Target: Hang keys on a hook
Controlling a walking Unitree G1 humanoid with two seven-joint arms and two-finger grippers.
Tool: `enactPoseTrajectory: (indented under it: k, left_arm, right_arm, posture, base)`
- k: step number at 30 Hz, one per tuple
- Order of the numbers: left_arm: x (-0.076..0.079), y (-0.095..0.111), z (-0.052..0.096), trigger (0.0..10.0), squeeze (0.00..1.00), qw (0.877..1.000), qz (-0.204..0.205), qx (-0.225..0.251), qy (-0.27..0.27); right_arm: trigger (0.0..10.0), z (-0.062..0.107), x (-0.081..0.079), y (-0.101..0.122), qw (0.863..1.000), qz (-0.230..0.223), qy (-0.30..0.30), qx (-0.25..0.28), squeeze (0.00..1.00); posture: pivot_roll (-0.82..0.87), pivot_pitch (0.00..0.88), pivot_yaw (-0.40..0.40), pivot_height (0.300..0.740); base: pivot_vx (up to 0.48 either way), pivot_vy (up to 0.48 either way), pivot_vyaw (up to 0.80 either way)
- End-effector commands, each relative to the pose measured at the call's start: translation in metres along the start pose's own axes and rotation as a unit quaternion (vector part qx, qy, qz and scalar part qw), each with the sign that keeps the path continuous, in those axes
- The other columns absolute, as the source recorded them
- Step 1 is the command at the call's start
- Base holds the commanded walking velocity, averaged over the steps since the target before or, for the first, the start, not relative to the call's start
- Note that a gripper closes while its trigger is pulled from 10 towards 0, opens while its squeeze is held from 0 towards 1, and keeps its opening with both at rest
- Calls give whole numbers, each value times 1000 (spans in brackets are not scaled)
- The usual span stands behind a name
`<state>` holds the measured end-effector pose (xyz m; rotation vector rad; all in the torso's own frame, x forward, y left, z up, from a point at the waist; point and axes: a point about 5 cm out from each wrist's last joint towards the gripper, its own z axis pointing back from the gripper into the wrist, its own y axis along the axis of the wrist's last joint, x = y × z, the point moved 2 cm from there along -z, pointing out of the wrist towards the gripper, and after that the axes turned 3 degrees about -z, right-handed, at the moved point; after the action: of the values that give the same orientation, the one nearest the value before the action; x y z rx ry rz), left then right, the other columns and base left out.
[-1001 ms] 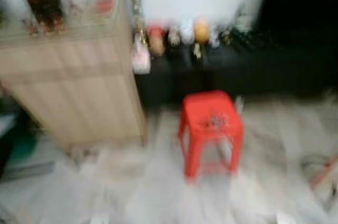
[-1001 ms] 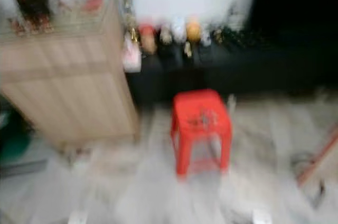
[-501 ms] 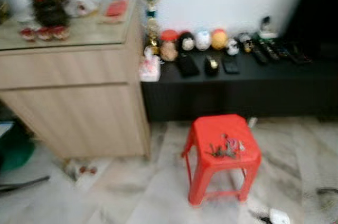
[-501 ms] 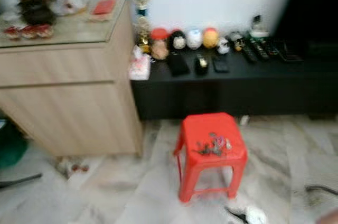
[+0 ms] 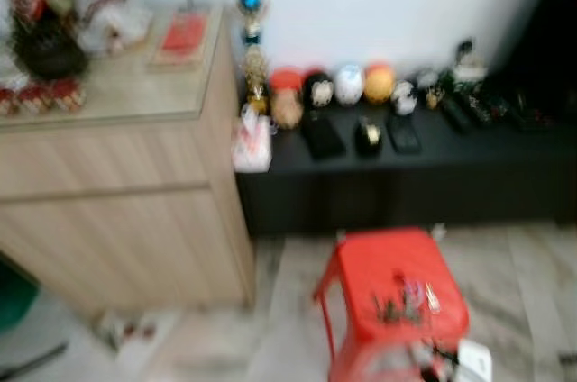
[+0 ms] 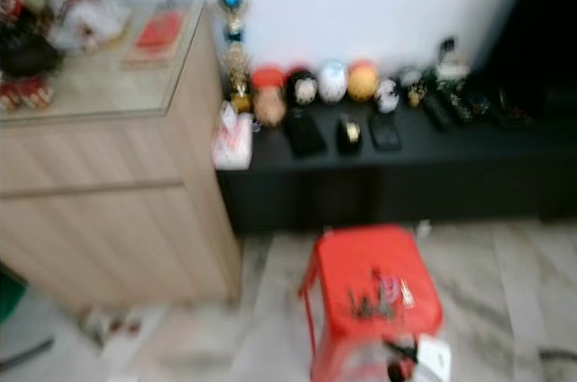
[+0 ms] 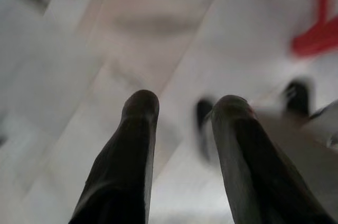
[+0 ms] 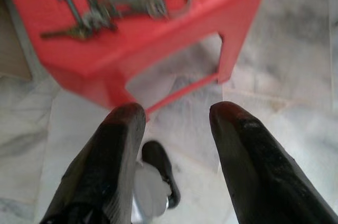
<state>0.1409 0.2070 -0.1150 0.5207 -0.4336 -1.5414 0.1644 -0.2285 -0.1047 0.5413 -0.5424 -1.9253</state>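
Keys (image 8: pixel 113 5) lie in a bunch on top of the red plastic stool (image 6: pixel 370 296), beside the wooden cabinet (image 5: pixel 117 193). Right gripper (image 8: pixel 174 115) hangs over the marble floor (image 8: pixel 296 65) near the stool, fingers spread, grasping nothing. Left gripper (image 7: pixel 182 110) likewise parted, empty.

Metal keys (image 8: pixel 113 2), glossy plastic stool (image 8: pixel 158 34).

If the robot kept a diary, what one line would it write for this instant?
phase: approach | keys: lying on red stool | right gripper: open, above floor beside stool | left gripper: open, empty | hook: unseen
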Motion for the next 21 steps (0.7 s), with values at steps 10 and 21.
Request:
enactPoseTrajectory:
  k: [10,21]
  left_arm:
    - [-16,-24,9,10000,0,999,5,-36,27]
    - [-18,-24,10,10000,0,999,-5,-31,28]
  right_arm:
    - [10000,4,7,-16,1000,-2,-8,-24,0]
    - [10000,9,-5,-39,999,-2,-4,-35,0]
  posture:
    - [-69,0,-17,740]
    - [-81,0,3,740]
  base:
    - [0,-66,0]
    - [0,-403,0]
